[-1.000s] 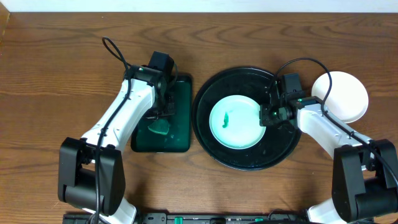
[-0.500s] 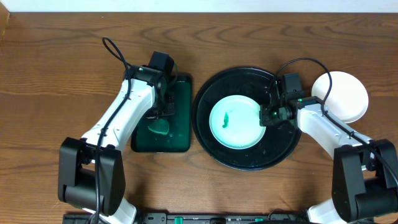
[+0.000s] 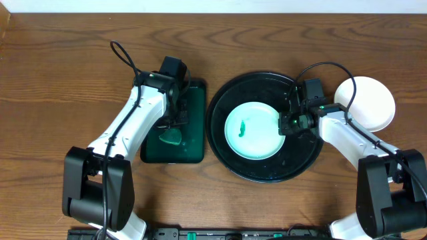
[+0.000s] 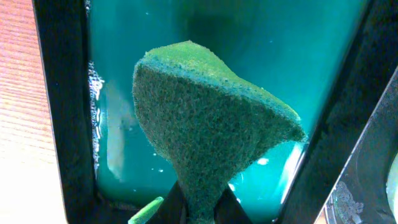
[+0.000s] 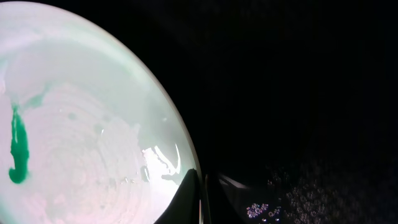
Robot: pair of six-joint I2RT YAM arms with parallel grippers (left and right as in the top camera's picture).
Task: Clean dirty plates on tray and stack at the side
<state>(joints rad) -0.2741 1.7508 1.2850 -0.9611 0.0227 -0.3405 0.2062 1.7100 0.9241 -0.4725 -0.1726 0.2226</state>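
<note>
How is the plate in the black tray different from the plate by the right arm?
The plate in the tray has a green smear; the side plate looks clean. The plate in the tray looks minty, the side plate plain white. The plate in the tray lies in the black tray; the side plate rests on the wooden table. Both are round and lie flat.

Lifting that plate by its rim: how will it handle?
Probably slippery: the plate glistens wet, and bubbles dot the tray. Likely rigid, since its thin rim holds a clean curve. Held at one edge, it may tip.
</note>
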